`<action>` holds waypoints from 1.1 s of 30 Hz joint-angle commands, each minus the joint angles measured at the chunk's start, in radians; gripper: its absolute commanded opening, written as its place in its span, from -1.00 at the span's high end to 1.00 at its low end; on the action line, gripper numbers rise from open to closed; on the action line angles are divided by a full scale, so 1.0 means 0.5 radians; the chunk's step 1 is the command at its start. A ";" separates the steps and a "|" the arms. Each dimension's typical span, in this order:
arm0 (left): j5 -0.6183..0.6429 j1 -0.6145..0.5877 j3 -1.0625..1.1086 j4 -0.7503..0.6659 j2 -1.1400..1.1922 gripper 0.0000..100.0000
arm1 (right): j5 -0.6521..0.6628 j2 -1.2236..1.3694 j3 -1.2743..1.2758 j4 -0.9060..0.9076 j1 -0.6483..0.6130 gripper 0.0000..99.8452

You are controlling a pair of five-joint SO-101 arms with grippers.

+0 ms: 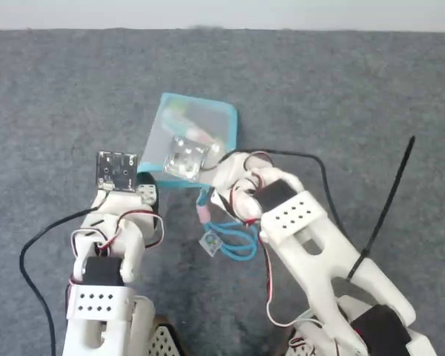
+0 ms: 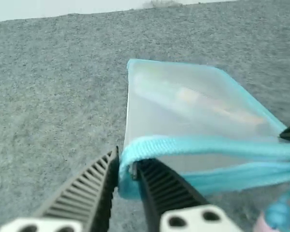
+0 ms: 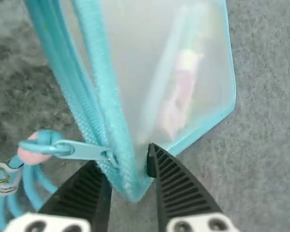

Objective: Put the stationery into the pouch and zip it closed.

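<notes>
A: Your translucent plastic pouch with light-blue fabric trim (image 1: pixel 196 130) is held up by its zipper edge above the grey felt-like table (image 1: pixel 59 89), between the two arms. Your left gripper (image 2: pixel 127 169) is clamped on one corner of its zipper edge. The ribbed black fingers (image 2: pixel 169 188) press the blue band from both sides.

B: Yes, and your right gripper (image 3: pixel 130 169) pinches the opposite corner of the same edge, just beside the light-blue zipper slider (image 3: pixel 82 149). On the slider hangs a blue cord loop (image 1: pixel 233 237) with a pink bead (image 3: pixel 31 153) and a small tag (image 1: pixel 210 242).

A: You can see the pink and green stationery (image 3: pixel 176 101) inside, through the pouch wall.
</notes>
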 commanded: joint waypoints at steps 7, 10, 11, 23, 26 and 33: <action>0.012 -0.270 -0.747 0.761 -0.040 0.66 | -0.528 -0.017 -0.442 0.351 0.186 0.99; -0.015 -0.359 -0.772 0.761 -0.068 0.66 | -0.543 -0.017 -0.460 0.416 0.192 0.99; -0.015 -0.368 -0.766 0.761 -0.117 0.66 | -0.543 -0.017 -0.451 0.416 0.186 0.99; -0.267 0.245 -0.176 0.783 -0.954 0.65 | -0.752 0.180 -0.819 0.710 0.054 0.99; -0.282 0.390 -0.121 0.773 -0.908 0.55 | -0.816 0.180 -0.908 0.796 0.011 0.99; -0.279 0.433 -0.112 0.629 -0.611 0.40 | -0.822 0.176 -0.872 0.806 -0.084 0.99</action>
